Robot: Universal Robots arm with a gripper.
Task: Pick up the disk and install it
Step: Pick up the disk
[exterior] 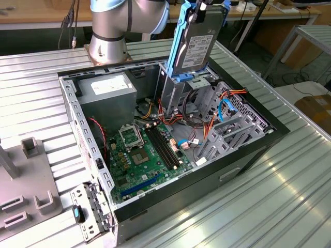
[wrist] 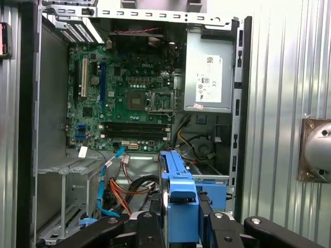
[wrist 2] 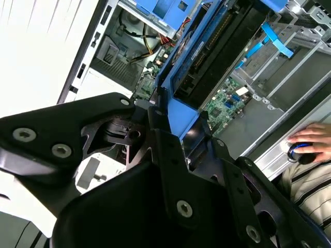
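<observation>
Apparently one tool holds one disk over one case.

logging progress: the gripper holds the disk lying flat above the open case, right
Not flat. In the exterior view the gripper holds the disk upright, on end, above the open case.

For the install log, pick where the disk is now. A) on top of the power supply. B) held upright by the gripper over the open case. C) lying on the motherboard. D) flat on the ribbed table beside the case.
B: in the exterior view the disk stands on edge over the open case, and in the first wrist view the gripper grips its blue rail.
</observation>
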